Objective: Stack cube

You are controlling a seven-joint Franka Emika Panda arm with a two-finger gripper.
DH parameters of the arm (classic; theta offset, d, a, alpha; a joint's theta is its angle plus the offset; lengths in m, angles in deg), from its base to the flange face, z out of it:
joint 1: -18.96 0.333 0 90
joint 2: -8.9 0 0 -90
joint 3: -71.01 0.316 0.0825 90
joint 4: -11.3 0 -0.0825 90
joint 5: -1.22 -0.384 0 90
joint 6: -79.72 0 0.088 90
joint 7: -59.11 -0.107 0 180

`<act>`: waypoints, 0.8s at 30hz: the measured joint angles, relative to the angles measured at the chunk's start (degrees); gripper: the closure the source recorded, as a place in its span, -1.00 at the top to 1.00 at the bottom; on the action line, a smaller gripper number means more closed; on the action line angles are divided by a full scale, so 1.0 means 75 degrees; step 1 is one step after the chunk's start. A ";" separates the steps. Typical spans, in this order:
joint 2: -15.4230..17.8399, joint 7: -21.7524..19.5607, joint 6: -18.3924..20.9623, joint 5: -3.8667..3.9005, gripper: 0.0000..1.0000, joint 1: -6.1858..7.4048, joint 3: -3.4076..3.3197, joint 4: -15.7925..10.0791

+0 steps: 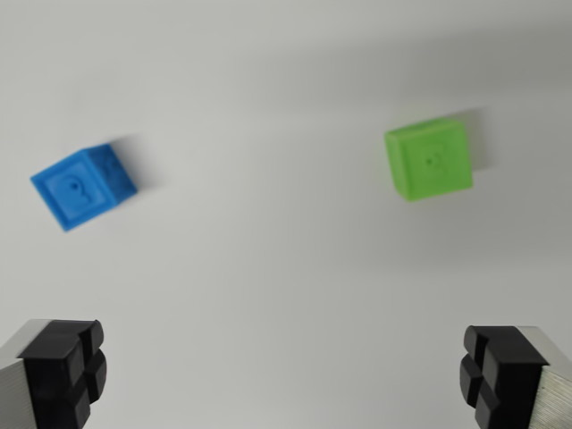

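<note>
Gripper: the gripper (286,380) has its jaws spread wide with nothing between them; the black rubber pads (63,366) show at the bottom corners of the wrist view, over bare surface
Blue cube: the blue cube (83,186) sits on the white table (268,268) toward the wrist view's left, turned at an angle to the jaws, with a round moulded mark on its top face
Green cube: the green cube (429,159) sits toward the wrist view's right, well apart from the blue one, turned only slightly
Handling: both look like small rigid plastic blocks, probably light and hard, with smooth faces that could slip under a weak squeeze; the rubber pads should help
Where to grip: across two opposite flat side faces, near mid-height, with the jaws turned to match the cube's angle; gripping on corners would likely twist it
Which to lift: the task does not say; either could serve as the base
Obstacles: nothing else lies on the table in view, and the gap between the cubes leaves room for the fingers on either one
Blur: the view is slightly soft, so fine surface detail cannot be told
</note>
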 joint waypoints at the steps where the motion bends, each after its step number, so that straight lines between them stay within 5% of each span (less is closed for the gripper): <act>1: -0.0007 0.0012 -0.0011 0.0000 1.00 -0.0002 -0.0002 -0.0005; 24: -0.0484 0.0766 -0.0785 -0.0022 1.00 -0.0203 -0.0125 -0.0395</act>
